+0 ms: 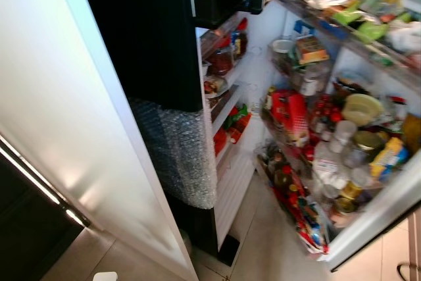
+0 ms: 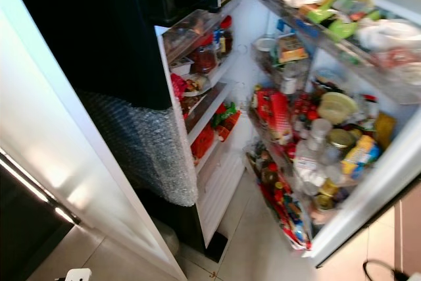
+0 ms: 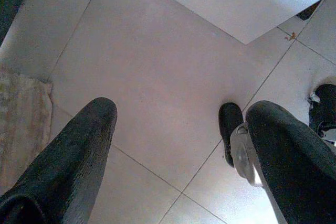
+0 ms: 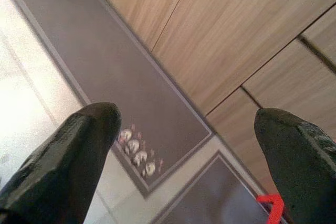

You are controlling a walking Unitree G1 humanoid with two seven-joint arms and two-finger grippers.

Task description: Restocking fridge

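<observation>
A black fridge (image 1: 158, 44) stands ahead with its right door (image 1: 368, 222) swung wide. The inner shelves (image 1: 227, 106) hold jars and red packets. The door racks are crowded with bottles, cans, a red bag (image 1: 289, 116) and a yellow bowl (image 1: 362, 106). Bubble wrap (image 1: 181, 159) covers the lower front of the fridge body. My left gripper (image 3: 178, 129) hangs open over pale floor tiles, holding nothing. My right gripper (image 4: 184, 129) is open too, above a grey mat (image 4: 115, 77) beside wooden cabinet fronts (image 4: 231, 30).
A white panel (image 1: 72, 136) leans across the left of the eye views. A dark appliance with a metal handle (image 1: 33, 182) sits at lower left. A beige rug (image 3: 23, 119) edges the floor. My foot (image 3: 231, 129) shows between the left fingers.
</observation>
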